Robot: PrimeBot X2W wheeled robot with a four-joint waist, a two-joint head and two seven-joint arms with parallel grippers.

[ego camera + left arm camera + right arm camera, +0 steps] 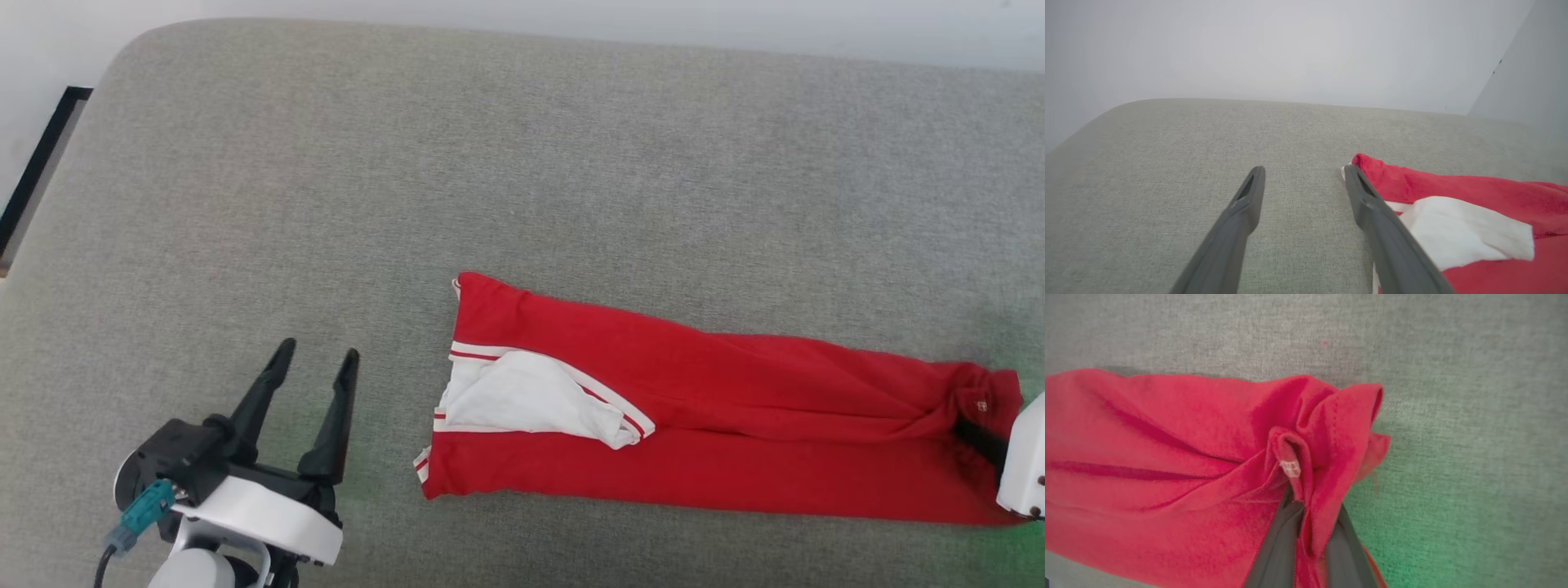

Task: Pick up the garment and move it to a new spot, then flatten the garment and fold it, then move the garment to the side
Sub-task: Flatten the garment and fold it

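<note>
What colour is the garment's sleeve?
The sleeve is white with red stripe trim, on the red garment; clearest in head view.

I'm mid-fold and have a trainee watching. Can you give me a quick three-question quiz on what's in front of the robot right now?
1. True or false: the left end effector is shut on the shirt.
2. What does the right end effector grip? A) the striped trim B) the bunched red end of the shirt C) nothing
3. Fill in: the sleeve lying on top of the shirt is coloured ____.
Key: 1 false (it stands open beside the shirt); 2 B; 3 white.
</note>
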